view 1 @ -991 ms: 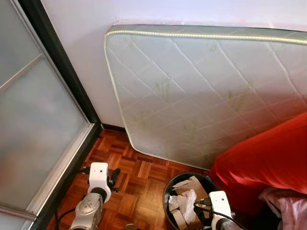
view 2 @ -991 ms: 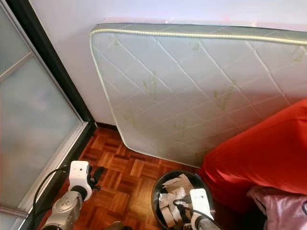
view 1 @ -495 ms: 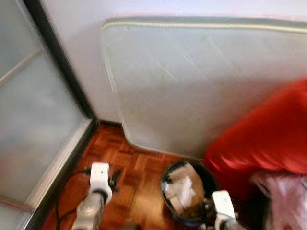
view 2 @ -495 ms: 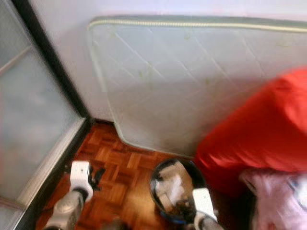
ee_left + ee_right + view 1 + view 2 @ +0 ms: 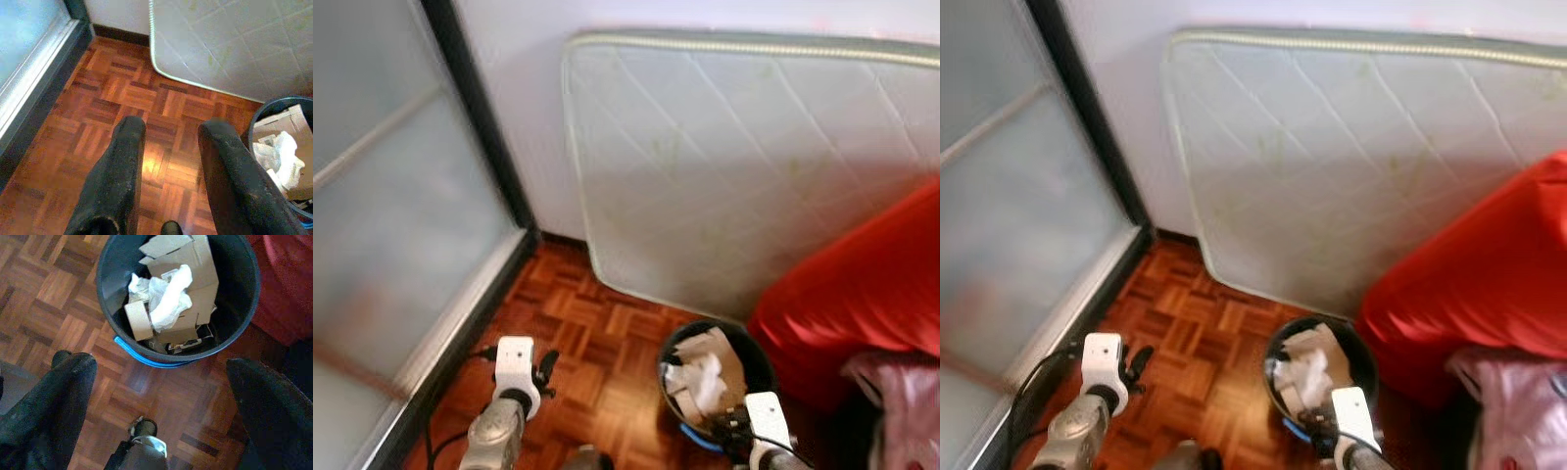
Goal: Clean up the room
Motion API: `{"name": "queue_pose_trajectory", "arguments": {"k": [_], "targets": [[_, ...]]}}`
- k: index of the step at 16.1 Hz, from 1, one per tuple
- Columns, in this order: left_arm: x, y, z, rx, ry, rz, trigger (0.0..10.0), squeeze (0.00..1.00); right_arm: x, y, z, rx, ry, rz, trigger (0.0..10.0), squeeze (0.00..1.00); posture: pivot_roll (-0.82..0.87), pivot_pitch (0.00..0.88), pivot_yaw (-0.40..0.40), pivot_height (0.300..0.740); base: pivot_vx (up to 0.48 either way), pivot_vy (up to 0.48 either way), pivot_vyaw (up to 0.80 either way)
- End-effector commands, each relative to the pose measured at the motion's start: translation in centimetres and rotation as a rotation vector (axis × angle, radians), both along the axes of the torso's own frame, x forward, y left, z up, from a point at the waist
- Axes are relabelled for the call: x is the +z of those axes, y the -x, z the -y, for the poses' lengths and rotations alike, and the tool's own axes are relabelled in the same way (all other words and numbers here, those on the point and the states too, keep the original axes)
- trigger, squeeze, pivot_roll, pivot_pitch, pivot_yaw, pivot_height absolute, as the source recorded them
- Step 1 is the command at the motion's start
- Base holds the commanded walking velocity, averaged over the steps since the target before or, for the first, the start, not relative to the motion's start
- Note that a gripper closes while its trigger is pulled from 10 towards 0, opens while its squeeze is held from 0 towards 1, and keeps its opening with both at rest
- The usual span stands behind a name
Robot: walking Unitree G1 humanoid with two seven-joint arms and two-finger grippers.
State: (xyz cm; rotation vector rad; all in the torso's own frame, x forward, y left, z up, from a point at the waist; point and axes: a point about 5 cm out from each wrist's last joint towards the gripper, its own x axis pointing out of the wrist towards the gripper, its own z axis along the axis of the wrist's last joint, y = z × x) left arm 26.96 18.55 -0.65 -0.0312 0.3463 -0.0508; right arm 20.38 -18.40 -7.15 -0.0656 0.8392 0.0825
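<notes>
Parquet [image 5: 98,93] lies under us, warm brown blocks running out to the wall. Nearest to us hang our two arms. Our left tool [image 5: 168,142] is held low over bare floor, its two black fingers [image 5: 122,166] spread apart with nothing between them. Our right tool [image 5: 161,382] is held low over the floor just in front of the bin [image 5: 106,289], its fingers [image 5: 63,396] set wide apart and gripping nothing; in the head views its white wrist block sits at the bin's near rim. The bin is dark and round, with a blue edge showing at its near side. It stands on the parquet and holds folded cardboard [image 5: 195,264], a smaller brown card piece [image 5: 137,320] and crumpled white paper [image 5: 168,296] on top. To our right of the bin, touching or nearly touching it, is a large red cushion or sofa [image 5: 862,294], and a pink cloth [image 5: 901,401] lies at its near end. To our left a frosted glass door [image 5: 391,225] in a dark frame runs along the floor's edge. Behind the bin a quilted white mattress [image 5: 744,166] stands on its long edge, leaning against the pale wall [image 5: 524,117], its lower rounded corner reaching the floor near the dark skirting.
</notes>
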Motion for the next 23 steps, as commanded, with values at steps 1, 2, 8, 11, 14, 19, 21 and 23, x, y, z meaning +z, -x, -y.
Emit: {"name": "queue_pose_trajectory", "arguments": {"k": [1, 2, 8, 11, 14, 19, 21, 23], "targets": [[-0.01, 0.02, -0.13, 0.005, -0.005, 0.0, 10.0, 0.0, -0.38, 0.72, 0.12, -0.02, -0.01, -0.019, 10.0, 0.0, 0.03, 0.108, 0.033, 0.704, 0.0, 0.0, 0.0], [-0.03, 0.01, -0.12, 0.005, -0.004, -0.002, 10.0, 0.0, -0.36, 0.71, 0.17, -0.016, -0.007, -0.019, 10.0, 0.0, 0.03, 0.109, 0.033, 0.704, 0.0, 0.0, 0.0], [0.1, -0.11, -0.38, 0.016, -0.008, 0.004, 10.0, 0.0, -0.34, 0.95, 0.89, -0.035, -0.005, -0.009, 10.0, 0.0, 0.03, 0.113, 0.035, 0.704, 0.234, 0.0, 0.16], [0.16, -0.17, -0.4, 0.016, -0.006, 0.006, 10.0, 0.0, -0.49, 1.1, 0.29, 0.015, 0.017, -0.013, 10.0, 0.0, 0.03, 0.115, 0.034, 0.704, 0.375, 0.0, 0.15], [0.19, -0.18, -0.4, 0.015, -0.004, 0.008, 10.0, 0.0, -0.63, 1.29, 0.04, -0.012, -0.004, -0.019, 10.0, 0.0, 0.03, 0.115, 0.034, 0.704, 0.376, 0.0, 0.2], [0.3, -0.22, -0.37, 0.017, 0.003, 0.02, 10.0, 0.0, -0.72, 1.48, 0.18, -0.017, -0.001, -0.026, 10.0, 0.0, 0.04, 0.116, 0.033, 0.704, 0.207, 0.0, 0.0], [0.33, -0.23, -0.36, 0.016, 0.005, 0.022, 10.0, 0.0, -0.73, 1.47, 0.14, -0.017, 0.001, -0.028, 10.0, 0.0, 0.04, 0.116, 0.033, 0.704, 0.0, 0.0, 0.0], [0.34, -0.22, -0.3, 0.014, 0.008, 0.024, 10.0, 0.0, -0.68, 1.33, -0.02, -0.019, 0.004, -0.024, 10.0, 0.0, 0.04, 0.116, 0.032, 0.704, 0.0, 0.0, 0.0]]}}
